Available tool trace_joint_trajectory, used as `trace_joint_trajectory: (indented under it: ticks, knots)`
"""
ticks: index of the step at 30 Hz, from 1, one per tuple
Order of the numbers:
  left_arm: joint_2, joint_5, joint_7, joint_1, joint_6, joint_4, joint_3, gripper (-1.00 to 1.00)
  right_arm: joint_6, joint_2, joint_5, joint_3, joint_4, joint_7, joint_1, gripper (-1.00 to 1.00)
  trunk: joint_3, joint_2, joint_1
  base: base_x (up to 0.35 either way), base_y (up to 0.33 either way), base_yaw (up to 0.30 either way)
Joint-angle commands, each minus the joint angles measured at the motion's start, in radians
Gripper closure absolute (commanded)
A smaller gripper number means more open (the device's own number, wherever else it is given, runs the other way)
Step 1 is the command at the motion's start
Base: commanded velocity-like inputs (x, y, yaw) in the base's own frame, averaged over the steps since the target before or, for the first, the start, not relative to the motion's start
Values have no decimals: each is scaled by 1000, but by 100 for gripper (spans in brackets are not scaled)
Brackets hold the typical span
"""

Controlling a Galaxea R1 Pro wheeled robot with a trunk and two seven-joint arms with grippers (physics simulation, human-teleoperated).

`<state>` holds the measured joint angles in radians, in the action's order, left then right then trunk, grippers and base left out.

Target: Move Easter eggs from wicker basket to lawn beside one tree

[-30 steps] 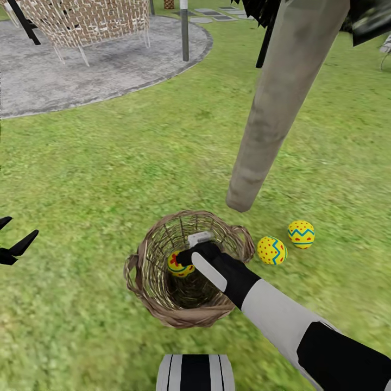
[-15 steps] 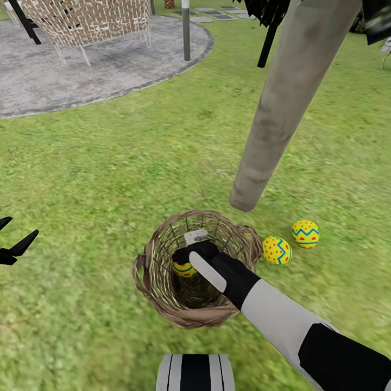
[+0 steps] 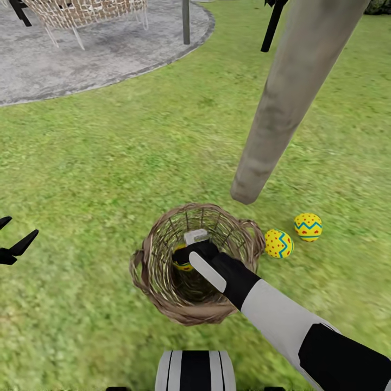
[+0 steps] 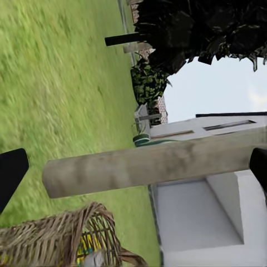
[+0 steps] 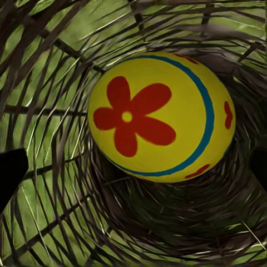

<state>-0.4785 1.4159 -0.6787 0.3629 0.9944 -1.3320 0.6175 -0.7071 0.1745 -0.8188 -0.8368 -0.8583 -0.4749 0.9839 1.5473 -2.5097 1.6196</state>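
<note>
The right tool (image 3: 191, 251), fingers spread, reaches into the wicker basket (image 3: 157, 293), its tips just above the flowered egg (image 5: 161, 117).

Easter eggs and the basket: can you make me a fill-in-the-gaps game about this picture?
1. ____ Easter eggs lie on the lawn beside the tree trunk.
2. One egg sits inside the wicker ____.
3. That egg shows a red ____ painted on it.
4. The robot's ____ hand reaches down into the basket.

Missing words: two; basket; flower; right
</note>
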Motion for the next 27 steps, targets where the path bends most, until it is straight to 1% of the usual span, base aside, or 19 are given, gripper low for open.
trace_joint_trajectory:
  ticks: [1, 7, 10, 14, 16, 19, 22, 24, 27]
  knots:
    - [0, -2, -4, 1, 4, 0, 1, -100, 0, 0, -10, -2, -1, -10, 1, -100, 6, -1, 0, 0, 0, 0]
    - [-1, -3, -4, 1, 4, -3, 1, -100, 0, 0, -9, -2, -1, -10, 1, -100, 39, -2, 3, 0, 0, 0]
    - [0, -3, -4, 1, 4, -1, 1, -100, 2, 0, -7, -2, -6, -10, 1, -100, 44, -2, 3, 0, 0, 0]
    - [0, -3, -4, 1, 4, 0, 1, -100, 31, 0, -7, -2, -15, -10, 1, -100, 47, -2, 3, 0, 0, 0]
    - [0, -3, -4, 1, 4, 0, 1, -100, 42, 0, -5, -2, -34, -11, 1, -100, 47, -2, 3, 0, 0, 0]
    - [0, -3, -4, 1, 4, 0, 1, -100, 79, 0, -1, -2, -47, -19, 1, -100, 58, -3, 4, 0, 0, 0]
    - [0, -3, -4, 1, 4, 0, 1, -100, 106, 0, -1, -2, -46, -62, 2, -100, 58, -3, 4, 0, 0, 0]
    - [0, -3, -4, 1, 4, -1, 1, -100, 110, 0, 0, -2, -44, -90, 2, -100, 66, -3, 5, 0, 0, 0]
    - [0, -3, -4, 1, 4, -1, 1, -100, 113, 0, -1, -2, -32, -108, 2, -100, 78, -4, 6, 0, 0, 0]
